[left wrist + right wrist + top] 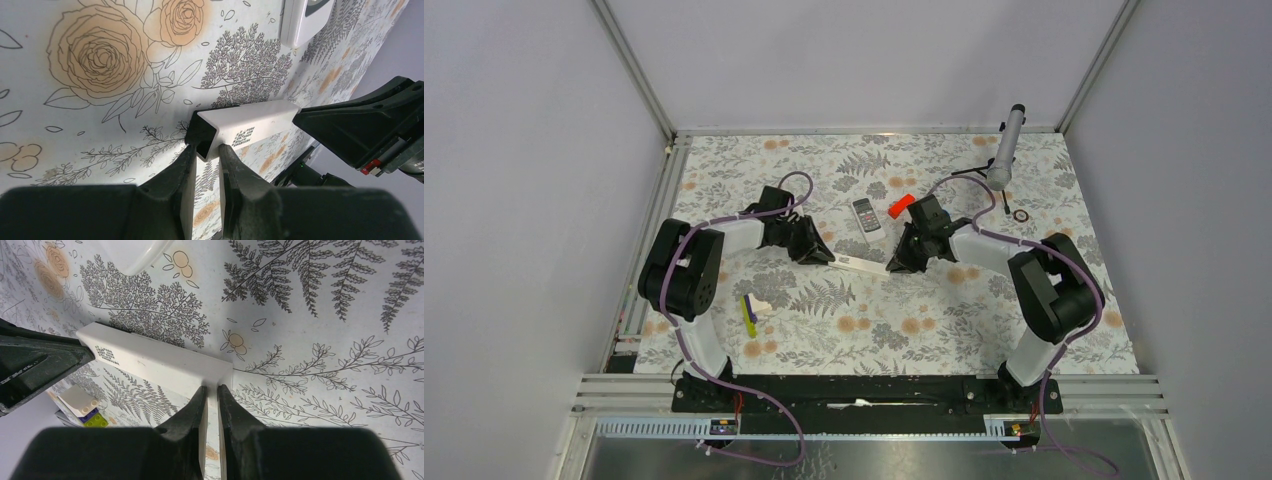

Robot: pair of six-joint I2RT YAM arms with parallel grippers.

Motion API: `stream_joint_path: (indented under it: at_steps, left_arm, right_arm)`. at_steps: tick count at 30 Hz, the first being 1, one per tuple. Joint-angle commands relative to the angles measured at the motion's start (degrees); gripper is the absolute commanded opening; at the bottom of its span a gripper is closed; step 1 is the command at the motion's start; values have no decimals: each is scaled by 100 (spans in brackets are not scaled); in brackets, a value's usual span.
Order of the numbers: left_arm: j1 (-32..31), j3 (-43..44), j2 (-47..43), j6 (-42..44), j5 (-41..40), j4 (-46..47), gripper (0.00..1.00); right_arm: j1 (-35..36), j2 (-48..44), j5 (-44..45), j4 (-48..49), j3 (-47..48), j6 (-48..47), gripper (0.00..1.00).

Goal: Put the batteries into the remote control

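Note:
The remote control (865, 215) is a small light-grey handset with a dark display, lying flat on the floral mat between the two arms; its edge shows at the top of the left wrist view (305, 15). No batteries show in any view. A long slim white hollow bar (859, 265) lies just in front of the remote. My left gripper (824, 256) is shut on its left end (250, 125), fingertips pinching the open end. My right gripper (894, 266) is shut on its right end (155, 357). Each gripper also shows in the other's wrist view.
An orange-red cylinder (901, 206) lies just right of the remote. A grey tube on a stand (1007, 150) and a black ring (1021, 215) are at the back right. Small yellow, purple and white bricks (749, 312) lie near the left arm.

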Motion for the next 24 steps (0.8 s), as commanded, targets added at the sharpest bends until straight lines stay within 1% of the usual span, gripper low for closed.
stream_joint_path:
  at_steps: [1,5,6,10,12,13,17,20,24]
  left_arm:
    - [-147,-228,317,56,-411,9,0]
    - [-29,135,164,258,-655,-322,0]
    - [-16,242,124,301,-696,-396,3]
    - [-4,645,-27,431,-824,-623,20]
    - [-4,833,-92,504,-897,-716,28]
    - [-4,922,-119,529,-948,-776,32]
    - [12,1287,-150,682,-1200,-1061,47]
    - [43,1426,-288,803,-1504,-1253,62]
    - [164,1518,-793,923,-1852,-1516,73]
  right_arm:
    - [345,609,517,205,-63,211,5]
    - [341,376,729,153,32,-30,11]
    - [346,311,785,138,59,-90,13]
    - [341,66,948,73,215,-423,25]
    - [346,-56,946,73,292,-587,30]
    - [347,-80,925,83,335,-663,31]
    - [344,-50,796,6,542,-873,44]
    - [343,-137,960,-158,652,-912,55]
    - [343,-546,988,-419,1032,-1038,61]
